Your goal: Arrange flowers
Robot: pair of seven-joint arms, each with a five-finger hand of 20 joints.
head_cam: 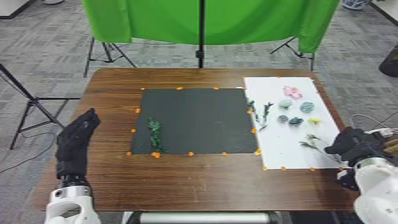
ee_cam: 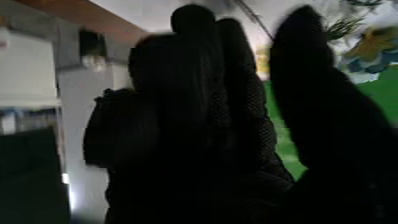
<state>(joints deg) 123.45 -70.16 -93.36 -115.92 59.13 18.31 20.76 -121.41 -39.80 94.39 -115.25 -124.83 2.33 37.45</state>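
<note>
Robot hand on my right (head_cam: 355,145) rests, in the head view, by the outer edge of the white sheet (head_cam: 282,150), close to a thin stem (head_cam: 311,143). Beyond it on that sheet I see leafy stems (head_cam: 265,114), a pink flower (head_cam: 292,92) and a yellow bloom (head_cam: 314,120); one green sprig (head_cam: 155,136) lies on the dark sheet (head_cam: 200,120). My left robot hand (head_cam: 82,127) is open above the tabletop (head_cam: 200,177). If I keep closing low or sweep inward, my right fingers could snag the thin stem or drag it into its neighbors.

From the right wrist view, I read that hand as closing: thumb only a little apart from the fingers. This shows me the thumb gap, which the head view doesn't let me make out; I can't tell whether the glove touches the stem.
</note>
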